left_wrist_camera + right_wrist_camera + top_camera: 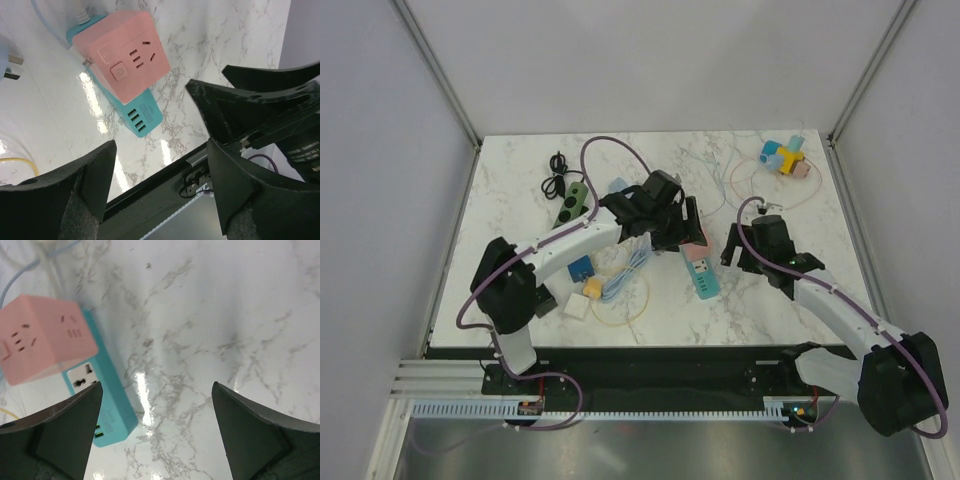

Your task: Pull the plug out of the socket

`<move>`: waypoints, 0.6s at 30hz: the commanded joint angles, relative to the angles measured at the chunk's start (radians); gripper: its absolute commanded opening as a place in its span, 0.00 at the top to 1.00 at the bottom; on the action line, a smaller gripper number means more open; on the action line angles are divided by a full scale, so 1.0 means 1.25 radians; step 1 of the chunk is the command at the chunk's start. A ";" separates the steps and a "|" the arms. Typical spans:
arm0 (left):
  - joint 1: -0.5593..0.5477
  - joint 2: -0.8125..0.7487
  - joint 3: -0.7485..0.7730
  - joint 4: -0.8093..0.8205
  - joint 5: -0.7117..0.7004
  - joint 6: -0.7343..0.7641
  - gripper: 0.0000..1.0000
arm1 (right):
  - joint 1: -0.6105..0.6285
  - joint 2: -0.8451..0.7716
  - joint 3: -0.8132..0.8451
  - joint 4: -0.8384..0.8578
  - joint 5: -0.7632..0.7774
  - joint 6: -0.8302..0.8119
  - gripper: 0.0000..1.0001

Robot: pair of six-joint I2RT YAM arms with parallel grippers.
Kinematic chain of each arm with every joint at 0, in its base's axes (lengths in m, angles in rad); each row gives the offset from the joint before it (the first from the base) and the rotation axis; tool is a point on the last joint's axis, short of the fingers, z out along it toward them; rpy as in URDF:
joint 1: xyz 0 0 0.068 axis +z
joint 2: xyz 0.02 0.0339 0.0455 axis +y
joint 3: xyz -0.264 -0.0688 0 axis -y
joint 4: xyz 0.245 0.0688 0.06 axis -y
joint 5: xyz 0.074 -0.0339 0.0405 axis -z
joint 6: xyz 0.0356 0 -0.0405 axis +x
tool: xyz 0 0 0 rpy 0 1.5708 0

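A pink cube plug [695, 248] sits plugged into the far end of a teal power strip [705, 280] near the table's middle. In the left wrist view the pink cube [127, 50] stands on the strip [137, 114], beyond and left of my open, empty left gripper [161, 150]. In the top view the left gripper [678, 225] hovers just above and left of the cube. My right gripper [732, 246] is open and empty, right of the strip. In its wrist view [157, 390] the cube [45, 342] and strip [107, 402] lie to its left.
A green power strip [572, 203] and a black cable [556, 175] lie at the back left. A blue adapter [582, 268], a white adapter [577, 306], a light blue cable [625, 275] and a yellow loop [620, 305] lie left of the strip. Coloured blocks [783, 158] sit at the back right.
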 commanded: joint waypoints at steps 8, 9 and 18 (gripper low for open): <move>-0.078 0.182 0.250 -0.190 -0.218 -0.100 0.00 | -0.111 -0.064 -0.029 -0.053 -0.051 0.006 0.02; -0.079 0.196 0.264 -0.198 -0.224 -0.102 0.00 | -0.112 -0.065 -0.030 -0.052 -0.060 0.003 0.02; -0.081 0.286 0.354 -0.230 -0.265 -0.115 0.00 | -0.112 -0.075 -0.041 -0.038 -0.087 -0.008 0.03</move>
